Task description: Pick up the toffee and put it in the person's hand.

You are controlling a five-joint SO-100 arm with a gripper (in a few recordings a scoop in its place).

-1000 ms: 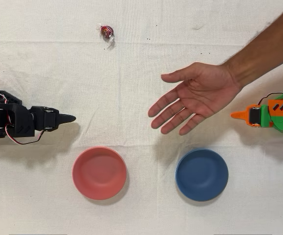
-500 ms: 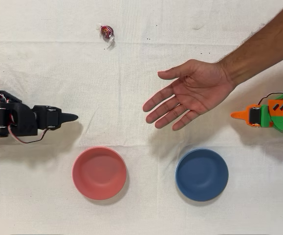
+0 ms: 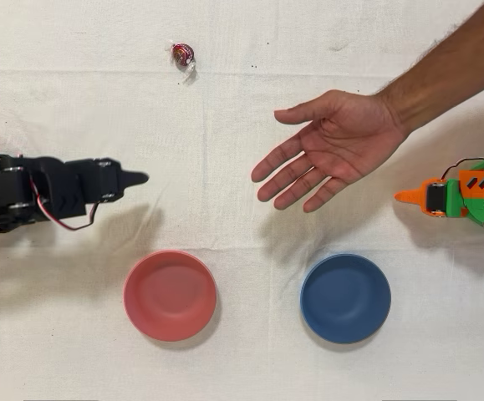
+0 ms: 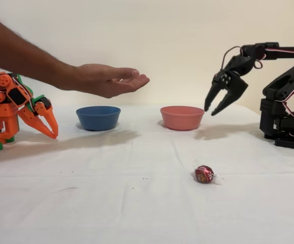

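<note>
— White cloth covers the whole table (image 4: pixel 111 203), with a plain pale wall behind. Where is the sweet?

— The toffee (image 3: pixel 182 55) lies alone on the cloth, near the far edge in the overhead view and at the front in the fixed view (image 4: pixel 204 174). Nothing touches it, and it sits well apart from both bowls.

— And the black arm?

— Its gripper (image 4: pixel 217 103) hangs in the air, tips pointing down, above the table near the pink bowl (image 4: pixel 182 117). The two fingers are spread apart with nothing between them. From above, the gripper (image 3: pixel 124 178) sits left of centre, well short of the toffee.

— Why spread already?

— My guess is that it is readying for the grab; open jaws can drop straight over so small a wrapper.

— What about the hand?

— The person's hand (image 3: pixel 335 147) is held palm up above the cloth, fingers loosely extended, the forearm coming in from the upper right of the overhead view. In the fixed view the hand (image 4: pixel 108 79) floats above the blue bowl (image 4: pixel 98 117). It looks placed there as a waiting tray, high enough for the arm to reach over.

— The bowls?

— Both look empty and seem to play no part here. The orange arm (image 4: pixel 14 109) stands idle at the table's edge.

— So how far along?

— Barely begun, I'd judge: the toffee is not yet picked up.
</note>
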